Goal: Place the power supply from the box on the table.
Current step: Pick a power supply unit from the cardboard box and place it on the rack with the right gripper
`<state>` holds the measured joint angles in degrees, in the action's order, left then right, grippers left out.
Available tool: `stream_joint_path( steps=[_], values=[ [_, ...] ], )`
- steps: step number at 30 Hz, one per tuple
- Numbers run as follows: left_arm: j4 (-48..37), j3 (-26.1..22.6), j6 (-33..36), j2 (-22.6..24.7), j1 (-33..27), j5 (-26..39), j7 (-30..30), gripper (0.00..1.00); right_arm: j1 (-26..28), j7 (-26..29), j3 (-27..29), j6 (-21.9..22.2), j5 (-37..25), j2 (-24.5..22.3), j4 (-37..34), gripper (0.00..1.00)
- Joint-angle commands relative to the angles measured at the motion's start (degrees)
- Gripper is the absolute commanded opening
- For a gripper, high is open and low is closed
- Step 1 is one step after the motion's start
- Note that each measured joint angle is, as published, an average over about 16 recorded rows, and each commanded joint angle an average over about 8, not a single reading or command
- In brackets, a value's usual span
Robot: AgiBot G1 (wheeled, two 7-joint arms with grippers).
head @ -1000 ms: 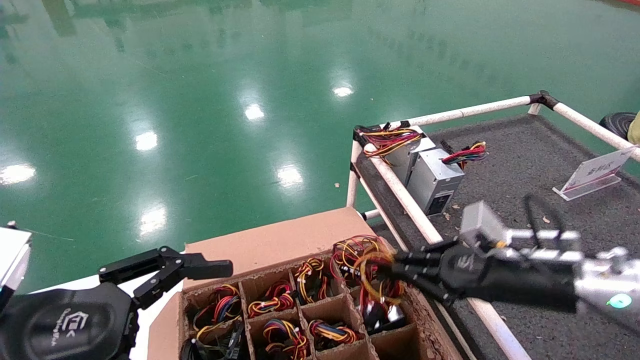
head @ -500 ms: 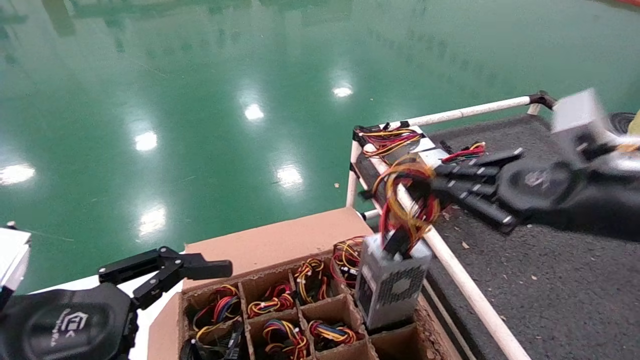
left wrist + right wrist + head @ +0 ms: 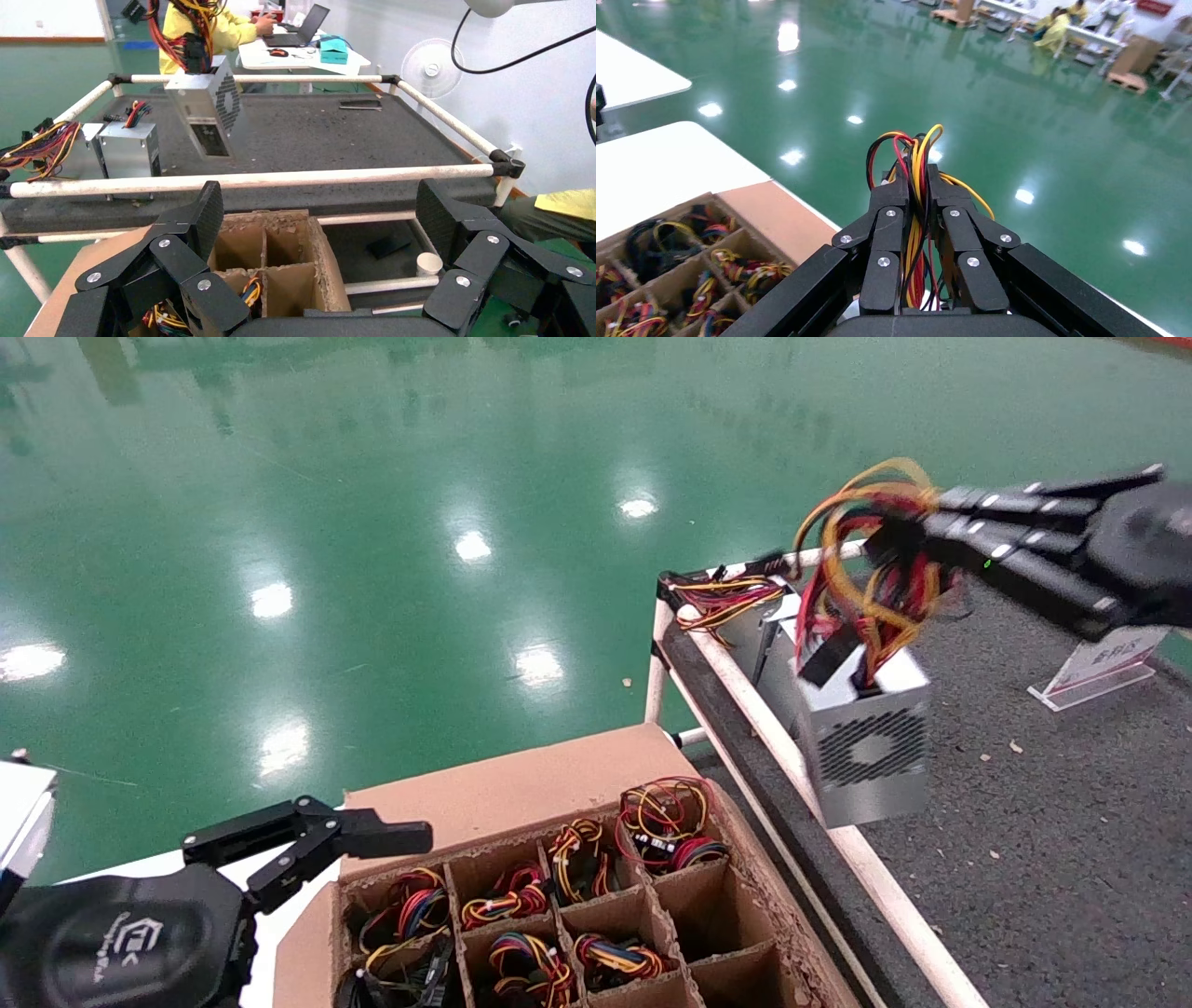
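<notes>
Nearest me, my left gripper [image 3: 372,836] sits parked, fingers apart, by the box [image 3: 521,784]. Further out, my right gripper [image 3: 899,537] clamps the wire bundle so the power supply [image 3: 866,747] hangs below it, over the table [image 3: 1071,859] edge, w/ rail cleared.

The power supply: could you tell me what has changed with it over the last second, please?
The right gripper, shut on the wire bundle, lifted the power supply out of the box and swung it over the table, where it now hangs in the air. The left gripper stayed parked and open.
</notes>
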<state>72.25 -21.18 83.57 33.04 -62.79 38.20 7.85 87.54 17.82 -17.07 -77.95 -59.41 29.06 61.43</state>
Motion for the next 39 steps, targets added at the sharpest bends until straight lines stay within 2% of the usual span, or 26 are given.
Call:
stream_joint_path(
  steps=[1, 9, 18, 26, 39],
  values=[
    [0.0, 0.0, 0.0, 0.0, 0.0, 0.0, 0.0, 1.00, 0.2, 0.1, 0.6, -0.1, 0.7, -0.8, -0.5, 0.00],
    [0.0, 0.0, 0.0, 0.0, 0.0, 0.0, 0.0, 1.00, 1.4, -2.7, 1.7, -2.9, 1.4, -3.1, -6.1, 0.00],
    [0.0, 0.0, 0.0, 0.0, 0.0, 0.0, 0.0, 1.00, 2.0, -5.3, 1.6, -6.0, 1.9, -3.1, -11.5, 0.00],
    [0.0, 0.0, 0.0, 0.0, 0.0, 0.0, 0.0, 1.00, 3.0, -10.4, 0.8, -8.1, 0.2, -1.9, -18.9, 0.00],
    [0.0, 0.0, 0.0, 0.0, 0.0, 0.0, 0.0, 1.00, 7.4, -19.9, -1.1, -10.6, -3.1, 2.1, -33.6, 0.00]
  ],
)
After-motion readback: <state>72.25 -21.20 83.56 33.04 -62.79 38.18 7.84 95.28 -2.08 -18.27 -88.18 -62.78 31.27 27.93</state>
